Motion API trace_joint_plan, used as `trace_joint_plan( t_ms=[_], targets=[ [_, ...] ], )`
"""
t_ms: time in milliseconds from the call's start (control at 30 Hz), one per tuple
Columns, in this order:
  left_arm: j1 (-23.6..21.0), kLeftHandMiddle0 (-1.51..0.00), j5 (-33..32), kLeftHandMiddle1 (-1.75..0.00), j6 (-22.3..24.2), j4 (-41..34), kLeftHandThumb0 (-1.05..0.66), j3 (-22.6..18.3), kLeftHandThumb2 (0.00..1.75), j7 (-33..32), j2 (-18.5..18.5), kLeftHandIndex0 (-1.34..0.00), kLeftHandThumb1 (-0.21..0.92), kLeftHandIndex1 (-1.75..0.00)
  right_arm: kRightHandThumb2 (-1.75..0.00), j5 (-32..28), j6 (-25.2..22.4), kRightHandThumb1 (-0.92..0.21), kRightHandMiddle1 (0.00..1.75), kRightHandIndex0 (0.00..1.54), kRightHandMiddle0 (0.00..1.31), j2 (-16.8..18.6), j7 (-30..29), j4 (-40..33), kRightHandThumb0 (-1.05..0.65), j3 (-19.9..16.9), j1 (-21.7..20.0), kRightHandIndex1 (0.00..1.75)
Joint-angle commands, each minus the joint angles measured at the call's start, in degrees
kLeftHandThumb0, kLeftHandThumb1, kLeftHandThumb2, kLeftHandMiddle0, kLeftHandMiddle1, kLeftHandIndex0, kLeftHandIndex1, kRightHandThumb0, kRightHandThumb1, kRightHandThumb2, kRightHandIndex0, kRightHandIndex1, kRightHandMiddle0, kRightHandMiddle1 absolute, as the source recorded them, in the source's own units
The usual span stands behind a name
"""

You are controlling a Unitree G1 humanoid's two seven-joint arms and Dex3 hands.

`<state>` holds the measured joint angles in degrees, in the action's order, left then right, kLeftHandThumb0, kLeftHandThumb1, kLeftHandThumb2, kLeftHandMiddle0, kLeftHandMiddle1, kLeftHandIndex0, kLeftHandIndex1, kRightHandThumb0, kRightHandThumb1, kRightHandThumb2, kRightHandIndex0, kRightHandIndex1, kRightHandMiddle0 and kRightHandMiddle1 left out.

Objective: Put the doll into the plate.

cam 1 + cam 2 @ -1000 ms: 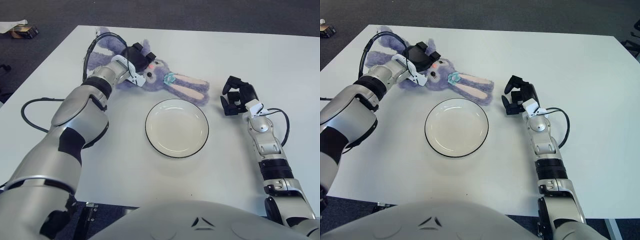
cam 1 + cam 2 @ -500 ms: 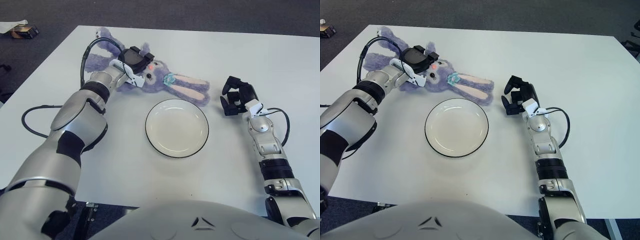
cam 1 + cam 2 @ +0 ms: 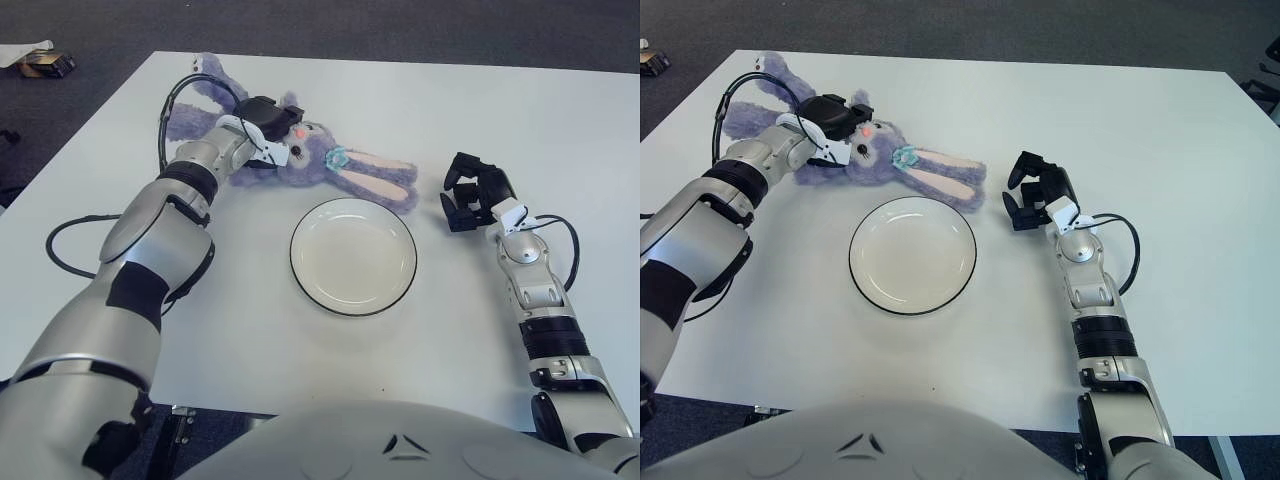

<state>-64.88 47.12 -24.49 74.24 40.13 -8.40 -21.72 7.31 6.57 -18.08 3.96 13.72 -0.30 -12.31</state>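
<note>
The doll (image 3: 325, 160) is a purple plush rabbit lying flat at the back left of the white table, its long ears (image 3: 385, 180) pointing right toward the plate's far edge. My left hand (image 3: 270, 115) sits on the doll between body and head, black fingers curled into the plush. The plate (image 3: 353, 255), white with a thin black rim, lies mid-table just in front of the ears, with nothing in it. My right hand (image 3: 470, 192) shows to the right of the plate, fingers loosely bent and holding nothing.
A black cable (image 3: 60, 235) loops over the table's left side, and another arcs over the doll's body (image 3: 172, 105). A thin cable (image 3: 568, 245) runs by my right wrist. A small object (image 3: 40, 62) lies on the dark floor beyond the table's far left corner.
My left hand has rolled over and settled lower onto the doll, shifting slightly left. The doll's head has barely moved. The right hand has not moved.
</note>
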Motion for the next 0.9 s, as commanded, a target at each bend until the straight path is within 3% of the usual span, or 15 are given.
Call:
trace_joint_plan(
  t_ms=[0,400,600,867],
  targets=[
    [2.38,-0.93,-1.63,-1.59,-1.54,0.52,0.00,-1.23,1.70,4.66,-0.70,-0.69,-0.07,-1.75,-1.39,0.07,-2.45,-0.26,1.75,1.30,0.67,0.24,1.95,2.79,-0.51,0.94,3.04,1.75],
    [1.42,-0.97,-4.00,-1.55,-4.15,-2.61,0.00,-4.27,1.73,8.02,-2.51,-0.72,-0.11,-1.75,-1.36,0.79,-2.71,-0.28,1.75,1.23,0.65,-0.08,2.23,1.95,-0.50,1.31,3.39,1.75],
    [1.24,-0.99,-7.75,-1.55,-5.88,-6.65,0.00,-7.81,1.73,12.71,-4.08,-0.72,-0.11,-1.75,-1.36,1.68,-2.87,-0.28,1.75,1.22,0.64,-0.46,1.76,1.78,-0.50,1.63,3.48,1.75],
    [1.54,-0.99,-8.90,-1.57,-5.11,-9.93,0.00,-9.48,1.74,15.08,-5.05,-0.72,-0.12,-1.75,-1.37,1.46,-2.68,-0.28,1.75,1.21,0.65,-0.28,1.83,2.12,-0.50,1.70,3.22,1.75]
  ],
)
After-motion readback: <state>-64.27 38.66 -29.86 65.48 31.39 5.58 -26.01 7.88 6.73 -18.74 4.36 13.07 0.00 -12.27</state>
